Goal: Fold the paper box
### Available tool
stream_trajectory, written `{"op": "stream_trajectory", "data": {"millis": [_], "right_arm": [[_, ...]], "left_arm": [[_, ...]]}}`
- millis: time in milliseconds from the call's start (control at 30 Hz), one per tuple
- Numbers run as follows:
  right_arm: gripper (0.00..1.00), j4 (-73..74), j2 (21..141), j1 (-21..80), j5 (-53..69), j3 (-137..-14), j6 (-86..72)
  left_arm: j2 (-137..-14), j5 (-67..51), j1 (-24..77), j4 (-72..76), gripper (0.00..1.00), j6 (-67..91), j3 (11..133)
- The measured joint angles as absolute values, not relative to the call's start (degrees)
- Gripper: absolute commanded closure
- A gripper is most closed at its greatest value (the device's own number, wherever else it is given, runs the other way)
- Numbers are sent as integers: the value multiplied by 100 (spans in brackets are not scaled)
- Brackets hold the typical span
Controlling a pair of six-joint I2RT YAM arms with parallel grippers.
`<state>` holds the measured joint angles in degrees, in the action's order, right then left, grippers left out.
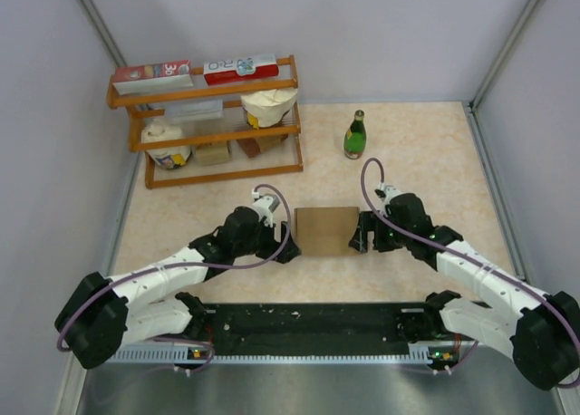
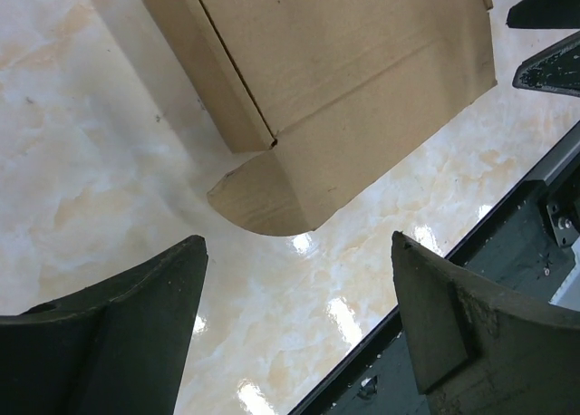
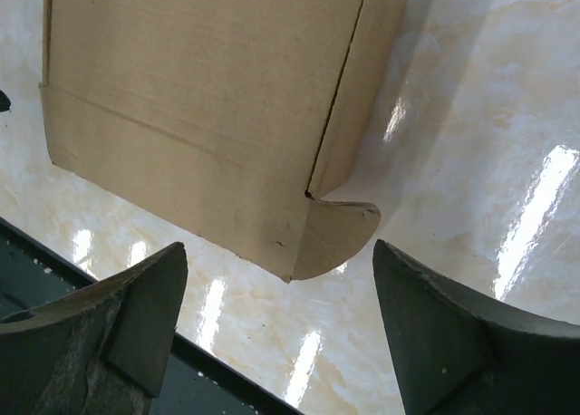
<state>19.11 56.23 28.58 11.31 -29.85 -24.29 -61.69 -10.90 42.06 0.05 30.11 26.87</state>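
Marble-look surface [image 1: 408,143], paper box [image 1: 326,231] folded at centre. Left fingers [image 2: 109,333] at its 9 o'clock, right fingers [image 3: 453,333] at 3, both spread, empty. Likely light, crushable: pinch end walls gently.

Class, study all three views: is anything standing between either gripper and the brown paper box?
Nothing visible does. The left gripper and right gripper sit open at the two ends of the paper box, with only table surface between. The shelf and bottle stand farther back.
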Motion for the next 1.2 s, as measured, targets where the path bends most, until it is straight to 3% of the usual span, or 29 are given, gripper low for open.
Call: {"op": "stream_trajectory", "data": {"millis": [500,1200], "right_arm": [[32,1599,5937,2858,1328,-2867,-2471],[40,1428,6069,2858,1452,-2773,-2471]], "left_arm": [[-6753,-819,4569,51,15,3028,2897],[-7380,-526,4718,104,17,3002,3336]]}}
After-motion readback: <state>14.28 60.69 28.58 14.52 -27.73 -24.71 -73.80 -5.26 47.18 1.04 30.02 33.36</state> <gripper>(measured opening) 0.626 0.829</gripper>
